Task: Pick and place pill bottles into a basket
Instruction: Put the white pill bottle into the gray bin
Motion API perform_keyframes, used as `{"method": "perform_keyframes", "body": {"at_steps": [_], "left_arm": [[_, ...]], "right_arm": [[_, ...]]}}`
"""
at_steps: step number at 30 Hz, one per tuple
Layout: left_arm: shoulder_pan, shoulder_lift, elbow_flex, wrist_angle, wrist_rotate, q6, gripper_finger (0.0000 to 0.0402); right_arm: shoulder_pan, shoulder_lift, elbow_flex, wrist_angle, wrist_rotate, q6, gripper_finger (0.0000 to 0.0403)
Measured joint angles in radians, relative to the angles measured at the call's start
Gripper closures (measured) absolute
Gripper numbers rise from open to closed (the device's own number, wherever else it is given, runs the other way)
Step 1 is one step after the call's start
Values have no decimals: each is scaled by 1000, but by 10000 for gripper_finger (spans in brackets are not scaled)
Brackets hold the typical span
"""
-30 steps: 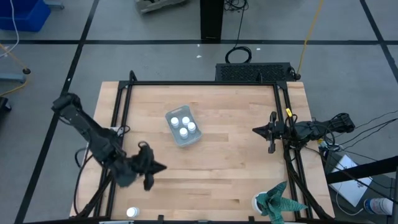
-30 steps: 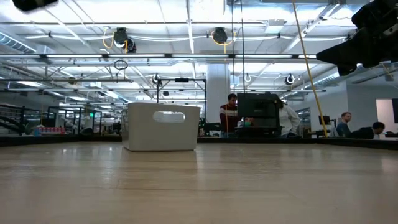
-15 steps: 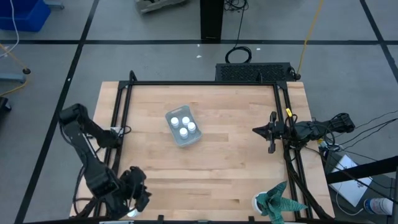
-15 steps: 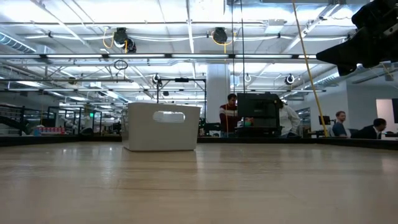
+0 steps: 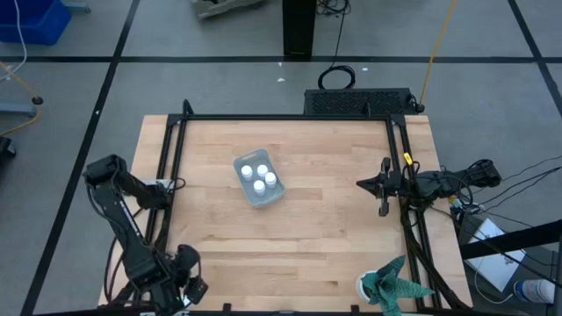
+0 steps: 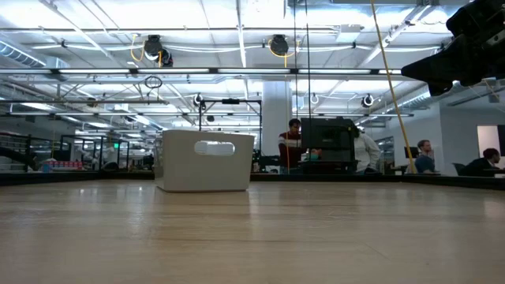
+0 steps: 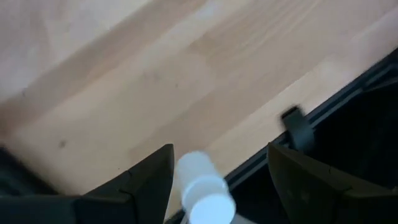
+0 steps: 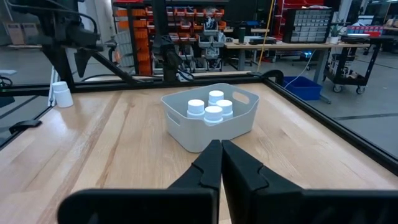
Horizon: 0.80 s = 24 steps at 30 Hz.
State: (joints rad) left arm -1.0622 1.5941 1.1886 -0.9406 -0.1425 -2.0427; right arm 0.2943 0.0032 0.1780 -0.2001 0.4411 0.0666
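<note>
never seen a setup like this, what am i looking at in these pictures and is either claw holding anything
This is a two-armed robot at a wooden table. One picture looks straight down from above, one looks level across the tabletop, and two come from cameras on the arms' wrists.

Mid-table sits a small pale basket with four white pill bottles already inside.

The left gripper is at the table's near left corner, fingers open on either side of another bottle standing at the edge. It is not gripped yet.

The right gripper waits at the right edge, shut and empty, pointing toward the basket.

A teal-and-white cloth-like thing lies at the near right corner.
</note>
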Motion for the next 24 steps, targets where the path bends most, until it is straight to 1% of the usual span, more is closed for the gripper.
{"method": "perform_keyframes", "body": {"at_steps": [5, 6, 13, 21, 24], "left_arm": [[-43, 21, 0, -1, 66, -86, 149], [-53, 23, 0, -1, 67, -99, 150], [-99, 23, 0, 18, 38, -187, 151], [-115, 23, 0, 63, -59, -186, 151], [-116, 23, 0, 78, -67, -185, 149]], "right_arm": [[0, 0, 0, 0, 0, 0, 398], [0, 0, 0, 0, 0, 0, 399], [0, 0, 0, 0, 0, 0, 399], [0, 0, 0, 0, 0, 0, 398], [0, 0, 0, 0, 0, 0, 399]]}}
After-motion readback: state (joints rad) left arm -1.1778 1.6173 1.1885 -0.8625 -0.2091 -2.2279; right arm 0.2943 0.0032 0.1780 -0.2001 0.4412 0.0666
